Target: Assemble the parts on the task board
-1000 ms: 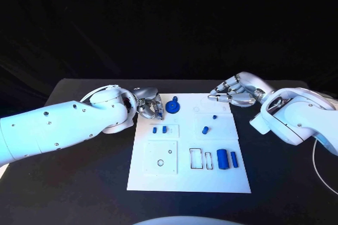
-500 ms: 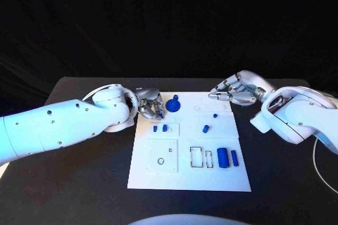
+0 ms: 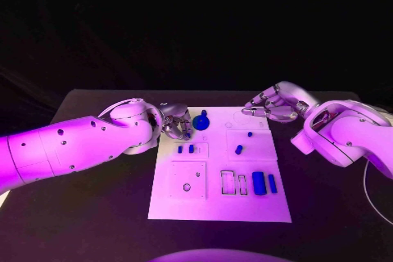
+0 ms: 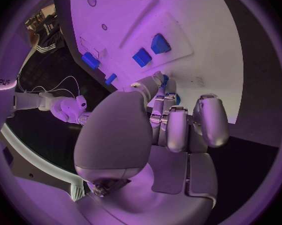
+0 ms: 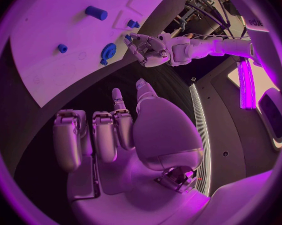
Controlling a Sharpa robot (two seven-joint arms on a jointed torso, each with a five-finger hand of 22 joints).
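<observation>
Parts (image 3: 259, 183) lie unmoved; left hand (image 3: 175, 127) holds a small blue part; right hand (image 3: 270, 108) stays curled, holding nothing.

Far left corner of the task board (image 3: 214, 211) hidden under the left hand (image 3: 174, 126), blue round part (image 3: 201, 123) just right of that hand's fingers, contact unclear, small blue pegs (image 3: 185, 149) too small to tell shape, right hand (image 3: 271, 108) fingers curled, contents unclear

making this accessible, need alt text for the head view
A white task board lies on a black table with small blue parts on it. The left hand is at the board's far left corner beside a round blue part; the right hand is curled at its far right corner.
</observation>
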